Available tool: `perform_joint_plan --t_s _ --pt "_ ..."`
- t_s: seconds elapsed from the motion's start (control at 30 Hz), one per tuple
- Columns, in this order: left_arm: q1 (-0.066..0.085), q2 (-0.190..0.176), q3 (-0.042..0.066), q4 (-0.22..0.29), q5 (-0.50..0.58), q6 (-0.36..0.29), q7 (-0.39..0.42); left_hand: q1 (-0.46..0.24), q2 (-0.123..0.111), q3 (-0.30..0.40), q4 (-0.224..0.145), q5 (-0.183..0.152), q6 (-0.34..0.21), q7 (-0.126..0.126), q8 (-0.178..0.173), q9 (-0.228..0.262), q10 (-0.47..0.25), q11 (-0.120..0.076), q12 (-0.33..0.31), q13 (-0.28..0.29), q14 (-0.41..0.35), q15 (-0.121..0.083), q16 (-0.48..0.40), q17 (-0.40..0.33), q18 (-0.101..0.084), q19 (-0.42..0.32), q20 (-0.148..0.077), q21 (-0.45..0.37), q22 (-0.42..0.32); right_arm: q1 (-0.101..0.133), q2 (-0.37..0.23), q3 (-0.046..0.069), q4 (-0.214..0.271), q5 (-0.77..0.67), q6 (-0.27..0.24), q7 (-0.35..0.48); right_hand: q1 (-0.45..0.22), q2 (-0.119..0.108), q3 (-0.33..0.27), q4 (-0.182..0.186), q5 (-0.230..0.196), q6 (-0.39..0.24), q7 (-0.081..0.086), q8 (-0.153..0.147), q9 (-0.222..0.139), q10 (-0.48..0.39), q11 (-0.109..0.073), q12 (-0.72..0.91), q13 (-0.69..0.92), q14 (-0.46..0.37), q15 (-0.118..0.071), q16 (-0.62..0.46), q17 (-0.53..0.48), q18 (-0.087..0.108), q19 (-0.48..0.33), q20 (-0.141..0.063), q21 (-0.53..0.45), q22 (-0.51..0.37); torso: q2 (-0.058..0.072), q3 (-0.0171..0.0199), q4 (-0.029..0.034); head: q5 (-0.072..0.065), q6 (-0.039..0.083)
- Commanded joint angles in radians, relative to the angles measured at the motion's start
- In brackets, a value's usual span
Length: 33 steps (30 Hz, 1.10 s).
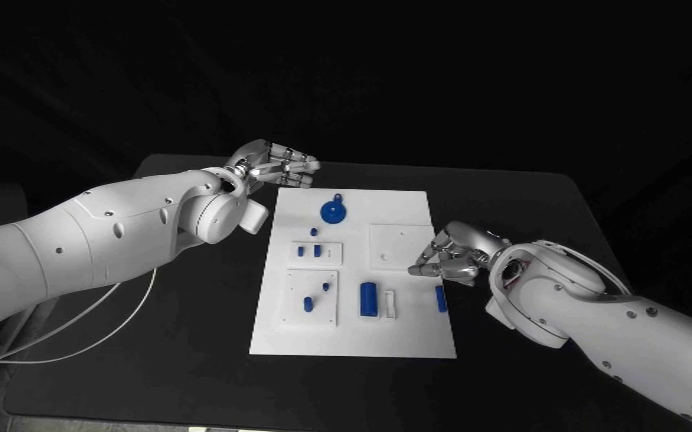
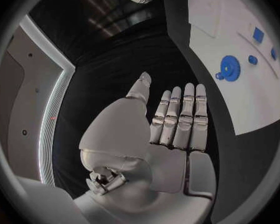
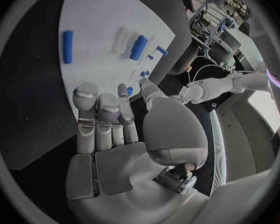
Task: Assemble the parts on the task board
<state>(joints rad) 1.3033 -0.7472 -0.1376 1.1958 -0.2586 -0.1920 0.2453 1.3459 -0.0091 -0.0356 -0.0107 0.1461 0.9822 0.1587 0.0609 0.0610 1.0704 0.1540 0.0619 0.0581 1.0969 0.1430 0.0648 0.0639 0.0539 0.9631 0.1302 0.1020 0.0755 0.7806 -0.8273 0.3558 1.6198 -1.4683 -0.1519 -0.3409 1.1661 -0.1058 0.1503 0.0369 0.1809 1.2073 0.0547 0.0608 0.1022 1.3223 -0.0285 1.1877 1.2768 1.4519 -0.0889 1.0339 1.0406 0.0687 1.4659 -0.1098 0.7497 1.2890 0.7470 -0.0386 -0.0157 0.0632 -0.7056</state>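
The white task board [image 1: 411, 337] lies in the middle of the black table. On it are a blue gear [image 1: 333, 213], a blue cylinder [image 1: 369, 298] beside a white piece, a blue bar [image 1: 440, 298] near the right edge, and small blue parts [image 1: 315, 250] in white blocks. My left hand [image 1: 274, 164] hovers off the board's far left corner, fingers stretched out flat and holding nothing [image 2: 174, 127]; the gear [image 2: 229, 65] lies ahead of it. My right hand [image 1: 454, 255] is at the board's right edge, fingers curled and empty [image 3: 109, 129], with the bar [image 3: 67, 46] and cylinder [image 3: 139, 47] beyond them.
Black table [image 1: 173, 352] surrounds the board on all sides. A white cable [image 1: 87, 337] trails over the table's left part under my left arm.
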Motion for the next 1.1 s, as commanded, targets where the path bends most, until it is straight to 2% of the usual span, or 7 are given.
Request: perform_joint_plan --t_s 0.03,0.13,0.33,0.63,0.73,0.8,1.1 --pt "0.000 -0.001 0.000 0.005 -0.003 0.007 0.012 -0.007 0.000 0.001 0.003 0.003 0.007 -0.003 0.006 0.001 -0.004 -0.004 0.000 0.000 -0.002 0.001 0.000 0.001 -0.004 -0.005 0.002 -0.002 0.000 -0.001 -0.028 0.005 -0.026 0.059 0.042 -0.035 -0.003 0.000 0.034 -0.029 -0.009 -0.009 0.000 0.003 -0.005 0.001 0.003 0.002 0.001 0.003 0.008 0.004 0.002 0.005 0.054 0.007 0.005 0.001 0.000 -0.0019 0.0020 -0.026 0.005" --pt "0.000 -0.004 0.000 0.009 -0.003 0.004 0.017 -0.007 0.000 0.001 0.003 0.002 0.008 -0.003 0.006 0.001 -0.002 -0.005 0.000 0.000 -0.002 0.001 0.000 0.001 -0.004 -0.005 0.002 -0.002 0.000 -0.001 -0.053 0.009 -0.048 0.067 0.077 -0.074 -0.007 0.003 0.048 -0.047 -0.012 -0.010 0.000 0.003 -0.007 0.000 0.003 0.002 0.002 0.003 0.009 0.005 0.002 0.005 0.054 0.007 0.006 0.002 0.001 -0.0006 0.0016 -0.033 0.006" --pt "-0.001 -0.010 0.000 0.013 -0.003 0.002 0.021 -0.007 0.000 0.001 0.003 0.002 0.008 -0.003 0.006 0.001 -0.002 -0.005 0.000 0.000 -0.002 0.001 0.000 0.001 -0.004 -0.005 0.002 -0.002 0.000 -0.001 -0.079 0.011 -0.069 0.075 0.154 -0.188 -0.019 -0.007 0.063 -0.041 -0.021 -0.013 0.002 0.003 -0.009 -0.002 0.004 -0.002 -0.001 0.002 0.011 0.005 0.001 0.004 0.054 0.009 0.016 0.008 0.000 0.0010 0.0000 -0.043 0.004" --pt "-0.005 -0.013 -0.001 0.018 -0.003 0.005 0.019 -0.007 0.001 0.001 0.002 0.003 0.010 -0.004 0.006 0.001 0.000 -0.005 0.000 0.000 0.000 0.000 -0.001 0.001 -0.005 -0.004 0.001 -0.002 0.000 -0.010 -0.074 0.010 -0.085 0.108 0.205 -0.280 -0.038 -0.060 0.056 0.063 -0.072 -0.028 0.007 0.003 -0.003 -0.003 0.008 0.001 0.001 0.003 0.013 0.011 0.008 0.006 0.055 0.011 0.016 0.011 0.001 -0.0006 0.0028 -0.053 0.003" --pt "-0.006 -0.014 -0.001 0.019 -0.003 0.007 0.018 -0.008 0.001 0.000 0.002 0.002 0.009 -0.003 0.006 0.001 0.000 -0.005 0.000 0.000 -0.001 0.000 -0.001 0.001 -0.005 -0.004 0.002 -0.002 0.000 -0.016 -0.060 0.008 -0.090 0.120 0.212 -0.290 -0.042 -0.080 0.044 0.131 -0.107 -0.036 0.009 0.004 0.004 -0.003 0.009 0.002 0.002 0.003 0.013 0.015 0.012 0.006 0.055 0.012 0.017 0.013 0.001 -0.0017 0.0042 -0.057 0.002" --pt "-0.006 -0.014 -0.001 0.019 -0.003 0.008 0.018 -0.008 0.001 0.000 0.002 0.002 0.009 -0.003 0.006 0.001 0.000 -0.005 0.000 0.000 -0.001 0.000 -0.001 0.001 -0.005 -0.004 0.002 -0.002 0.000 -0.018 -0.053 0.007 -0.094 0.124 0.212 -0.290 -0.055 -0.084 0.044 0.157 -0.115 -0.041 0.009 0.004 0.006 -0.003 0.009 0.003 0.003 0.003 0.014 0.015 0.014 0.007 0.055 0.012 0.015 0.013 0.001 -0.0023 0.0046 -0.060 0.001" --pt "-0.007 -0.015 -0.002 0.019 -0.003 0.012 0.014 -0.009 0.002 -0.001 0.003 0.002 0.009 -0.003 0.006 0.001 -0.001 -0.005 0.000 0.000 -0.001 0.000 -0.001 0.001 -0.005 -0.005 0.002 -0.002 0.000 -0.033 -0.013 0.004 -0.108 0.106 0.202 -0.272 -0.074 -0.084 0.041 0.190 -0.122 -0.041 0.008 0.004 0.009 -0.002 0.009 0.005 0.004 0.003 0.013 0.015 0.014 0.007 0.055 0.011 0.014 0.013 0.001 -0.0031 0.0047 -0.058 -0.002"
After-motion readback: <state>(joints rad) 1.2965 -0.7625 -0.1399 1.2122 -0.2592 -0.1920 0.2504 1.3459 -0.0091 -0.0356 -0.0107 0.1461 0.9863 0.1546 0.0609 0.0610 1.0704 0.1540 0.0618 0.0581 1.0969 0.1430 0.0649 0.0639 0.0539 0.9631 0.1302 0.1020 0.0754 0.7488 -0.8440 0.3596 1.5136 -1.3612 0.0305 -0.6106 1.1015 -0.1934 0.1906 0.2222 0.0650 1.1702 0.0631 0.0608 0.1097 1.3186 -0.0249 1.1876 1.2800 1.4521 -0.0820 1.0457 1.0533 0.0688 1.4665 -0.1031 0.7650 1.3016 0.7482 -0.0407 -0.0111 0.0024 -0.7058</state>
